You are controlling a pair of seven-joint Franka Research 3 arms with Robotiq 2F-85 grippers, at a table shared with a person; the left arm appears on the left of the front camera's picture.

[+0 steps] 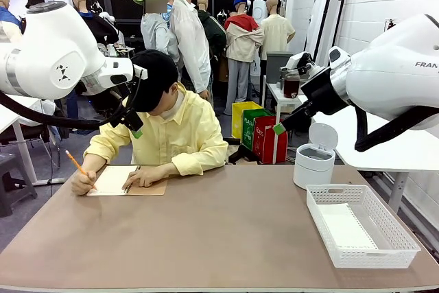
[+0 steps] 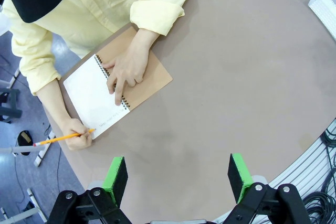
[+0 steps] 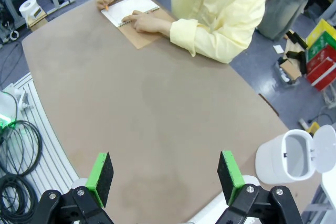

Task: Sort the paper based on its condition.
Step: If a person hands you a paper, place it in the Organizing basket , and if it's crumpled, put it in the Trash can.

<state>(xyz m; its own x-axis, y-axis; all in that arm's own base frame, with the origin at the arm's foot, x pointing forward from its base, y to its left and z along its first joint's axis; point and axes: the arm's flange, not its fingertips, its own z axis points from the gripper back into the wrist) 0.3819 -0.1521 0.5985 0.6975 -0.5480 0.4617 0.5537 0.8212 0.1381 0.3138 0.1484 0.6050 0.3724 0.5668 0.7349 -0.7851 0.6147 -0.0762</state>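
No loose paper shows on the table. A person at the far left writes with an orange pencil point(image 1: 75, 162) on the white page of a tan-covered spiral notebook point(image 1: 127, 180) point(image 2: 100, 95) point(image 3: 131, 9), the other hand pressing it flat. My left gripper point(image 2: 178, 179) hangs open high above the table near the notebook, and in the front view the left gripper point(image 1: 135, 130) stands before the person's cap. My right gripper point(image 3: 165, 177) point(image 1: 280, 128) is open too, raised over the table's right side. Nothing is between either pair of fingers.
A white mesh basket point(image 1: 363, 262) point(image 2: 325, 3) stands at the front right; whether the flat white bottom is a sheet I cannot tell. Behind it is a white bin point(image 1: 314, 162) point(image 3: 291, 156) with its lid flipped up. The brown table point(image 1: 226, 238) stretches between.
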